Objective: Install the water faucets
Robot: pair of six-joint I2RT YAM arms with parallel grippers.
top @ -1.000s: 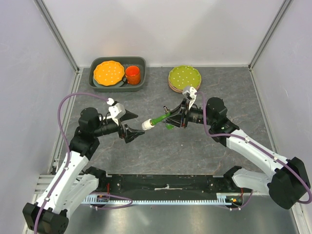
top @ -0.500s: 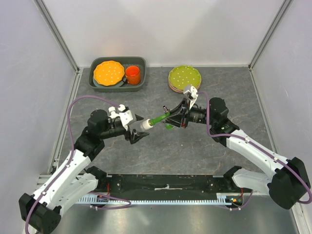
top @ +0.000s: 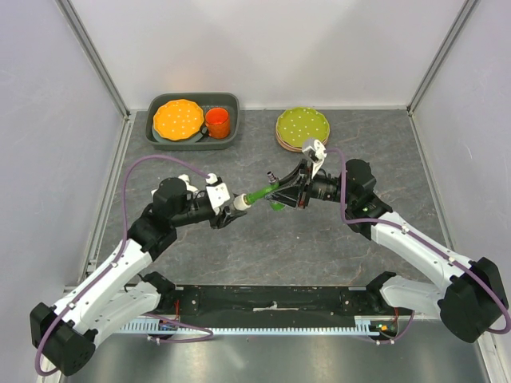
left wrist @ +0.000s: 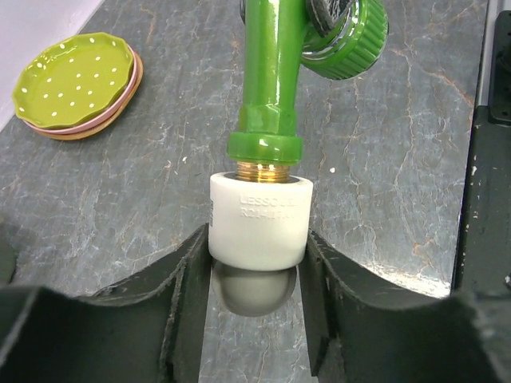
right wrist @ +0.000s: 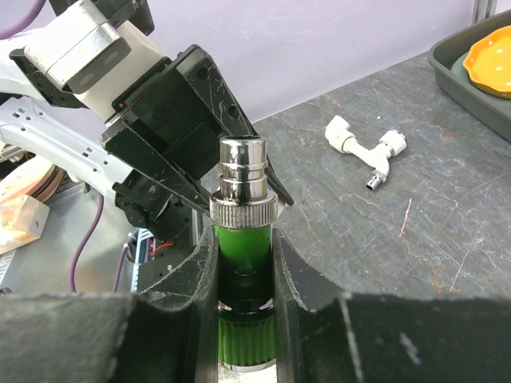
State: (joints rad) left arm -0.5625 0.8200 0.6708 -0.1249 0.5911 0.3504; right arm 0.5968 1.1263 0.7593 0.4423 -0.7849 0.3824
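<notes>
Green plastic front and centre: the green faucet [left wrist: 271, 72] hangs in the air between the two hands, clear of the table [top: 279, 239]. The left gripper [left wrist: 257, 243] has closed in on the white end piece [left wrist: 259, 219], one finger pressed to each side of the cylinder. Just ahead of those fingers, a ring of brass thread [left wrist: 259, 169] meets the green collar. The right gripper [right wrist: 243, 239] is clamped on the green body from the far end, jaws tight on both flanks. The chrome nozzle [right wrist: 242, 179] stands up just past its fingertips.

Now the room. Below the left fingers there is bare grey stone-pattern table on both sides. Far ahead and to that hand's left, the stack of green plates [left wrist: 72, 84] sits by the table's edge, well apart. Off to its right, the black rail [left wrist: 483, 199] makes a hard edge. From the right hand, the left hand's black fingers fill the space straight ahead, close behind the nozzle, so it is tight there. Ahead and to the right hand's right it opens up. The white faucet [right wrist: 369, 148] lies flat on the table, well clear. Beyond it is a corner of the grey tray [right wrist: 451, 60], holding the orange plate [right wrist: 489, 49] and the orange cup [top: 217, 122].
</notes>
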